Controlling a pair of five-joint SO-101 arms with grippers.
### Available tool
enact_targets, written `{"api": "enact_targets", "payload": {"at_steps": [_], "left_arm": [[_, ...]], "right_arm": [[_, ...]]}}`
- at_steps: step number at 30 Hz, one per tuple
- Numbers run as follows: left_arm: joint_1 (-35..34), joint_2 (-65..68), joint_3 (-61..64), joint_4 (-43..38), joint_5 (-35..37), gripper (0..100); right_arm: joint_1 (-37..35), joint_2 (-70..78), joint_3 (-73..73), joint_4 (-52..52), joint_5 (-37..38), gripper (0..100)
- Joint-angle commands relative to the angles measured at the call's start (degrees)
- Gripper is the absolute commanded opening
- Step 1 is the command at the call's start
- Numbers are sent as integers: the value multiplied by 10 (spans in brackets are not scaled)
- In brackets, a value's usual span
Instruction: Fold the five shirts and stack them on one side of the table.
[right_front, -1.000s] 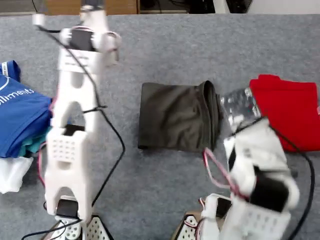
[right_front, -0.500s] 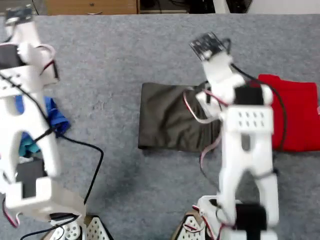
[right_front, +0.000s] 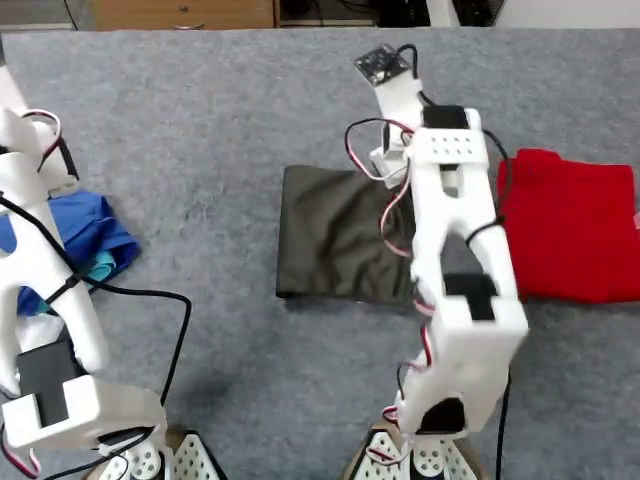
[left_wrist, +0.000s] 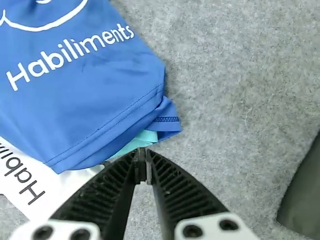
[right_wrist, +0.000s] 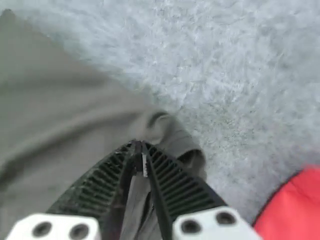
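A folded dark olive shirt lies mid-table, with a red shirt to its right. At the left edge is a pile of shirts: a blue one on top, a teal one under it and a white one at the bottom. My right gripper is shut, its tips just over the bunched far right corner of the dark shirt; whether it pinches cloth I cannot tell. My left gripper is shut, with its tips well above the edge of the blue shirt.
Grey felt covers the table. The right arm stretches over the gap between the dark and red shirts. The left arm stands over the pile. Cables trail near the front. Wooden furniture sits behind the table.
The right arm swung from beside the red shirt to over the dark shirt's right side. The left arm swung from the middle left across to the blue pile.
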Motion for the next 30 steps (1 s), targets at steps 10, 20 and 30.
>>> {"api": "enact_targets", "payload": {"at_steps": [10, 20, 30], "left_arm": [[-6, -19, -4, 6, -6, 18], [-4, -18, -6, 5, -6, 19], [-7, -20, -6, 5, -7, 19]], "right_arm": [[119, 226, -245, 19, 45, 3], [36, 231, -470, 284, 40, 3], [-29, 167, -413, 350, -25, 2]]}}
